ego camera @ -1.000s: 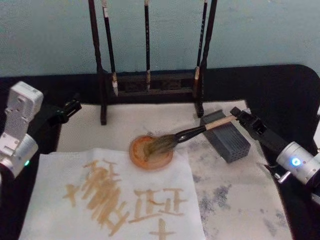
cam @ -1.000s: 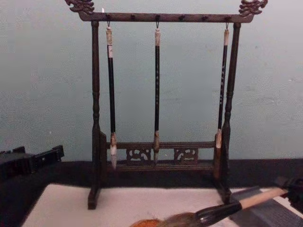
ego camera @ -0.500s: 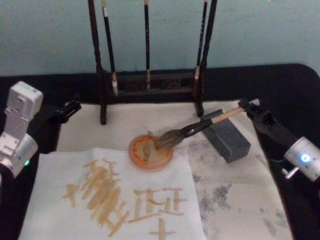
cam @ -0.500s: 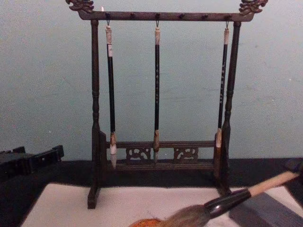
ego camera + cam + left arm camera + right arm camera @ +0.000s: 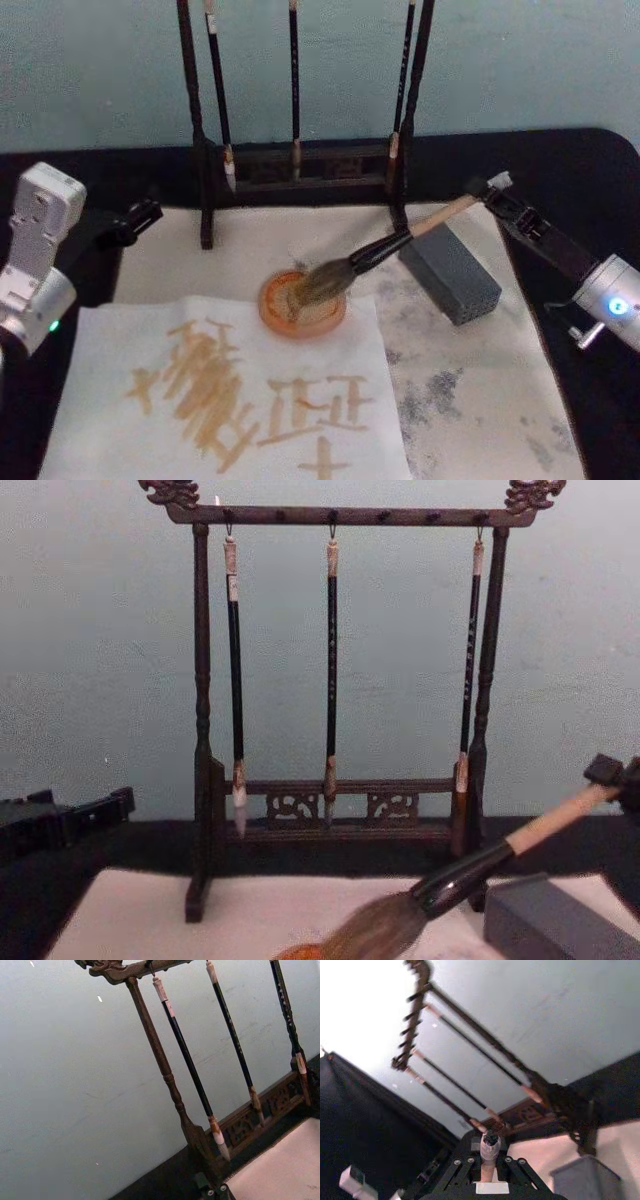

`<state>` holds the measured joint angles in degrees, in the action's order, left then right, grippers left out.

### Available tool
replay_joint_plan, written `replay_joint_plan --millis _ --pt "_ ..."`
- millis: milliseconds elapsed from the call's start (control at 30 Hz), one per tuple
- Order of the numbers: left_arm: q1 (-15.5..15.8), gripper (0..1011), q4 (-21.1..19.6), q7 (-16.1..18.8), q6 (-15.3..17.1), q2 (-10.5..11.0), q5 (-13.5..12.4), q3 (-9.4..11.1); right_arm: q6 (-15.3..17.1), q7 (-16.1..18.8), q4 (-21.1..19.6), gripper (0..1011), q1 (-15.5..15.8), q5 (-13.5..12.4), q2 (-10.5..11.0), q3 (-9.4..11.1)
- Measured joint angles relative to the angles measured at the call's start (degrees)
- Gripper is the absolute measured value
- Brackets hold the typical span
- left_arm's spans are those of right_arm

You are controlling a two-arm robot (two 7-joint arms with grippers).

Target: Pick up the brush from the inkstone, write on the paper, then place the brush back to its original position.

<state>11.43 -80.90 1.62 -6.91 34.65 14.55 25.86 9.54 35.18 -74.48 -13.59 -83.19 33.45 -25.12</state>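
Your right claw (image 5: 487, 190) is out on the right side of the table, up past the grey block (image 5: 455, 275). It is pinched tight on the very top end of the brush (image 5: 385, 250). In the right wrist view you can see the tan handle and its white cap squeezed between the two black fingers (image 5: 457, 1172).

The brush is tilted. Its handle end is up high in the claw and its bushy hairs point down and to the left. The hairs are down at the orange dish (image 5: 272, 312), in the middle of the table. You cannot tell if they touch the dish. From the chest view the brush (image 5: 470, 875) slants up to the right claw (image 5: 612, 772), over the far end of the block (image 5: 555, 920).

The paper (image 5: 130, 335) lies flat, near you, just in front of the dish. It has tan marks painted on it. Under it is a white mat (image 5: 470, 380) with grey spots.

Behind the dish stands a dark rack (image 5: 205, 190) with three thin brushes hanging down.

Your left claw (image 5: 140, 215) is parked off to the left, over the black table edge, well apart from the brush.
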Motion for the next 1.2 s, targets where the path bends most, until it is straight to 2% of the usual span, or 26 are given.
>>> replay_joint_plan --millis 167,300,367,467,633,833,1133,1200 --pt "0.0 1000 0.0 0.0 0.0 0.0 0.0 0.0 -1.82 -1.28 -4.55 165 0.78 2.78 2.02 -0.96" --pt "0.0 1002 0.0 0.0 0.0 0.0 0.0 0.0 -3.2 -2.97 -8.27 166 1.17 6.33 3.78 -1.88" --pt "0.0 1002 0.0 0.0 0.0 0.0 0.0 0.0 -3.91 -4.9 -11.15 166 1.26 10.11 5.22 -2.82" --pt "0.0 1002 0.0 0.0 0.0 0.0 0.0 0.0 -4.06 -6.05 -12.7 166 1.28 12.41 5.96 -3.33" --pt "0.0 1002 0.0 0.0 0.0 0.0 0.0 0.0 -4.35 -7.89 -16.11 165 1.45 17.72 7.25 -4.51" --pt "0.0 1002 0.0 0.0 0.0 0.0 0.0 0.0 -4.82 -8.14 -19.77 165 2.06 22.3 8.3 -5.42" --pt "0.0 1002 0.0 0.0 0.0 0.0 0.0 0.0 -6.09 -6.54 -25.0 166 3.83 26.66 9.26 -5.85" --pt "0.0 1002 0.0 0.0 0.0 0.0 0.0 0.0 -6.58 -6.65 -26.32 166 4.15 28.7 9.32 -6.06"
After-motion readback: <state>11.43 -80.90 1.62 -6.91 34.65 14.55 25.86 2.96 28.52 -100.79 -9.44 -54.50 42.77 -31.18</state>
